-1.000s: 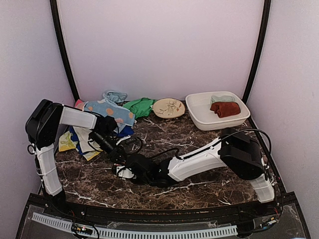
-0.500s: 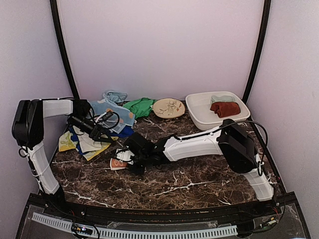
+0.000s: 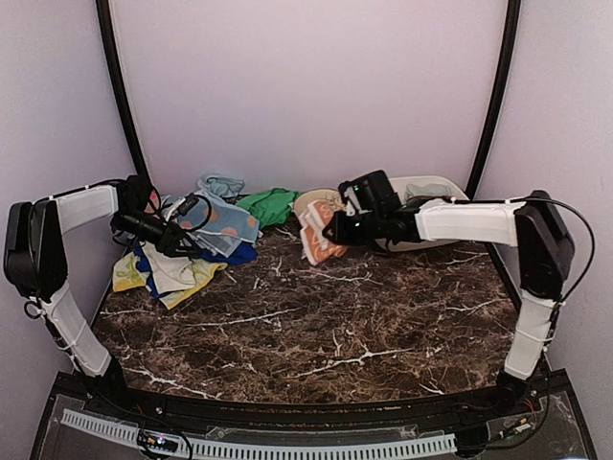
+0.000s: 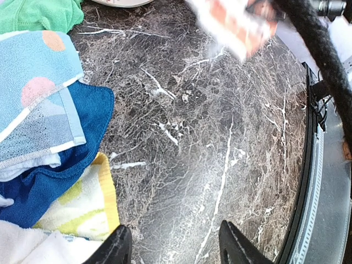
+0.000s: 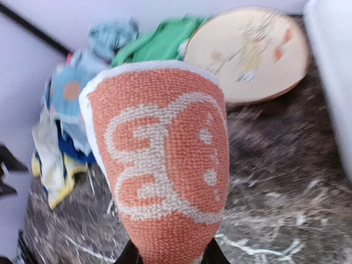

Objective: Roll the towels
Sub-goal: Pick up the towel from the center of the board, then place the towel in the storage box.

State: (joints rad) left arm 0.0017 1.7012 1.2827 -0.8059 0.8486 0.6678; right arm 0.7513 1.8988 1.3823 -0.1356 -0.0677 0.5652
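Right end effector (image 5: pixel 171 257) clamped on a rolled orange terry towel with cream pattern (image 5: pixel 164 165); left end effector (image 4: pixel 174 251) spread wide and empty.

Observed from the top view: the roll sits at about 12 o'clock on the dark brown marble-patterned surface (image 3: pixel 335 326), apparently lifted clear of it, just in front of the round cream patterned plate (image 5: pixel 247 52). The white rectangular tub (image 5: pixel 335 66) lies at 2 o'clock, behind the right arm. The heap of loose towels (image 3: pixel 182 264) occupies 9 to 10 o'clock, a light blue towel with orange dots (image 3: pixel 218 220) on top and a green towel (image 3: pixel 268 204) at 11 o'clock. The left end effector hovers at the heap's edge.
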